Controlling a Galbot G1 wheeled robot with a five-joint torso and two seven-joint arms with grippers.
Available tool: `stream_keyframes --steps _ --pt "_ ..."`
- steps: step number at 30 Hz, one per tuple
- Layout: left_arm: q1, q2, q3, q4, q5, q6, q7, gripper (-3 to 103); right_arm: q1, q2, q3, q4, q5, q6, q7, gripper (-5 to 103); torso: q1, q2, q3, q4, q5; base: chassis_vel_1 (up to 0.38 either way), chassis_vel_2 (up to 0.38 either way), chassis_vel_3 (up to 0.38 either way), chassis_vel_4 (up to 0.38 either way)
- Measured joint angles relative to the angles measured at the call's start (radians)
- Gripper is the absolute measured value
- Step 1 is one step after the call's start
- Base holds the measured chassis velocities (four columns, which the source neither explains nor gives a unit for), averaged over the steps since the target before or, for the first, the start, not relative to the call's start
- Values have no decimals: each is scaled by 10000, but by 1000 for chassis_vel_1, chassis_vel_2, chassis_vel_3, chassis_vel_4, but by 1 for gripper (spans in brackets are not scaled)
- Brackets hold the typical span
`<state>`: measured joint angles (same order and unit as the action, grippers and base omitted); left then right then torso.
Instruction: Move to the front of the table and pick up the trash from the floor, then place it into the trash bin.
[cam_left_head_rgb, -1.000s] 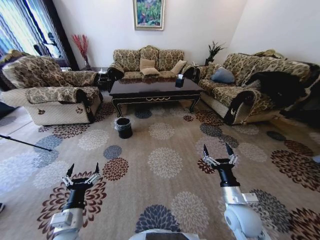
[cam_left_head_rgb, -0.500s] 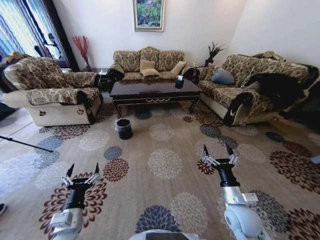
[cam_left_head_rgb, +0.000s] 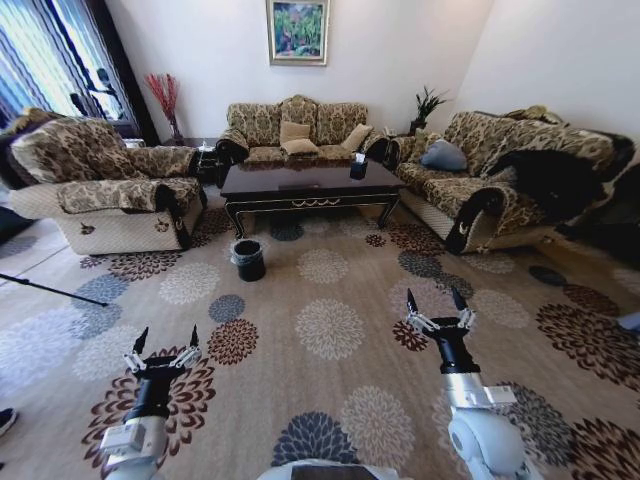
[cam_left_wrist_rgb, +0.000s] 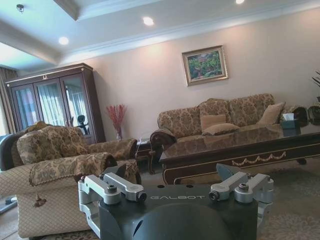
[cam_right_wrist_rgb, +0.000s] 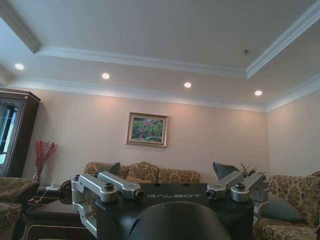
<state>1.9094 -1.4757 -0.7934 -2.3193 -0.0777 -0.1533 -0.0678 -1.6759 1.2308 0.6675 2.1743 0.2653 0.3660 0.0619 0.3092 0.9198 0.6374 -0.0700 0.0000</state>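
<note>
The trash bin (cam_left_head_rgb: 248, 259), one black bucket, is standing on the carpet left of centre, just before the table (cam_left_head_rgb: 308, 182). Two grippers are hovering low in the frame, left gripper (cam_left_head_rgb: 162, 346) and right gripper (cam_left_head_rgb: 436, 304), both spread open.

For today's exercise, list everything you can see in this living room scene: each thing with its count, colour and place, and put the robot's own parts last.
table: one, glossy dark wood with gold trim, centre of the room.
trash bin: one, black, on the carpet by the table's front left leg.
tissue box: one, dark, on the table's right end.
sofas: three, floral brown and cream, behind and at both sides of the table.
painting: one, green, on the back wall.
carpet: one, beige with flower medallions, across the floor.
left gripper: one, black, open, low over the carpet at near left.
right gripper: one, black, open, over the carpet at near right.
</note>
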Motion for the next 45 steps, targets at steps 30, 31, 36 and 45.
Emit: stream_keyframes --steps 30,31,36,45 --pt "0 0 0 0 0 0 0 100 0 0 0 0 0 0 0 100 617 1400 783 0 0 0 0 0 0" --pt "0 0 0 0 0 0 0 100 0 0 0 0 0 0 0 100 648 1468 818 0 0 0 0 0 0" --pt "0 0 0 0 -1 0 0 100 0 0 0 0 0 0 0 100 757 1713 958 0 0 0 0 0 0" --pt "1 0 0 0 0 0 0 100 0 0 0 0 0 0 0 100 967 2177 1211 0 0 0 0 0 0"
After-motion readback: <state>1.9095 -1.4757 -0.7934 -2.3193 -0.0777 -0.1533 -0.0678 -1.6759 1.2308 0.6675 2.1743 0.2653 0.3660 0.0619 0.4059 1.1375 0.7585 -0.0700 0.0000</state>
